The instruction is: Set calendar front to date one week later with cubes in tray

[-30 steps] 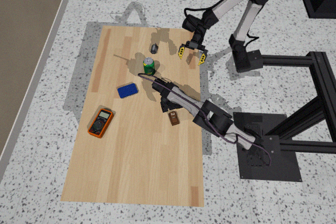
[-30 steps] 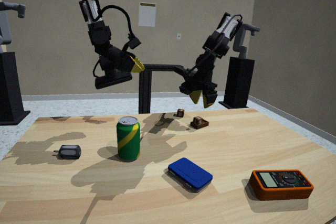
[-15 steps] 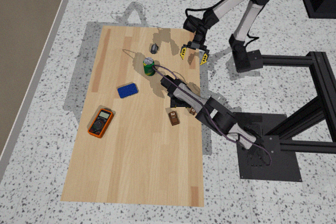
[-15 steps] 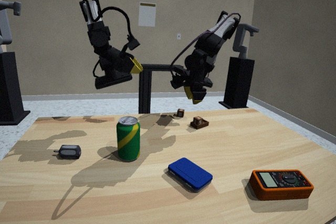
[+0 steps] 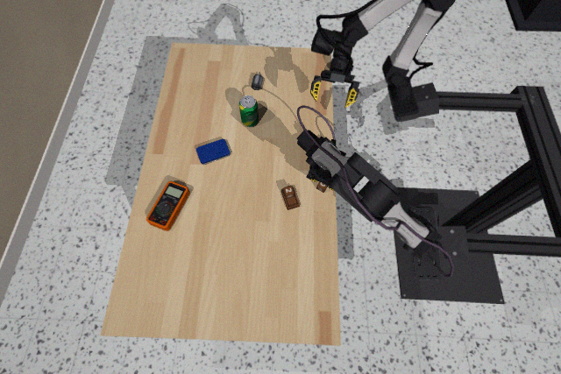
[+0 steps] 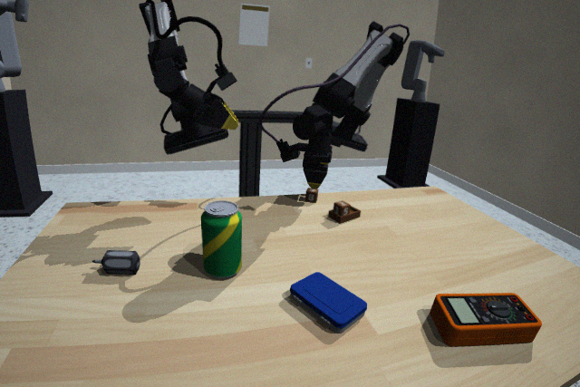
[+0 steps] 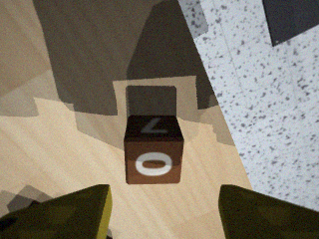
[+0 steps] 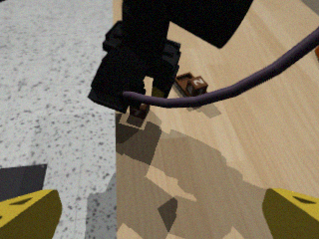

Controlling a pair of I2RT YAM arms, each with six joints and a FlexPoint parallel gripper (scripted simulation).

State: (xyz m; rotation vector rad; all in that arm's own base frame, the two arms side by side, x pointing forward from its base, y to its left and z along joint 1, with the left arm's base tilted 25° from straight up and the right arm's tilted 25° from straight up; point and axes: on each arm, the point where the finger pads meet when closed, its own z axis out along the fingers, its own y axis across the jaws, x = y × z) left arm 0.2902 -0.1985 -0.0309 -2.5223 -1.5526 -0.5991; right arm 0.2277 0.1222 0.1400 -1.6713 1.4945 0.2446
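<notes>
Lining up on the loose cube point(image 5: 321, 187) point(image 6: 311, 196) point(image 7: 154, 160) point(image 8: 139, 112): the left hand point(image 5: 323, 184) point(image 6: 314, 185) point(image 7: 164, 193) point(image 8: 139, 93) is hovering just over it, fingers spread partway, nothing pinched. Cube is resting on the worktop point(image 5: 217, 261) point(image 6: 262, 340), a 0 showing on one side. The tray point(image 5: 297, 201) point(image 6: 346, 219) point(image 8: 184, 90) is lying beside that hand, bearing the other cube point(image 5: 288, 191) point(image 6: 341, 208) point(image 8: 198, 85), a 2 on its upper face; seating unclear. Right hand point(image 5: 334, 97) point(image 6: 232, 122) point(image 8: 161, 201) is waiting well apart, spread wide.

Step in hand, probably: fetching the second digit. Next move is calling for squaring fingers to cube sides, lowering, closing; then choosing the front digit before seating. Front date isn't readable here.
</notes>
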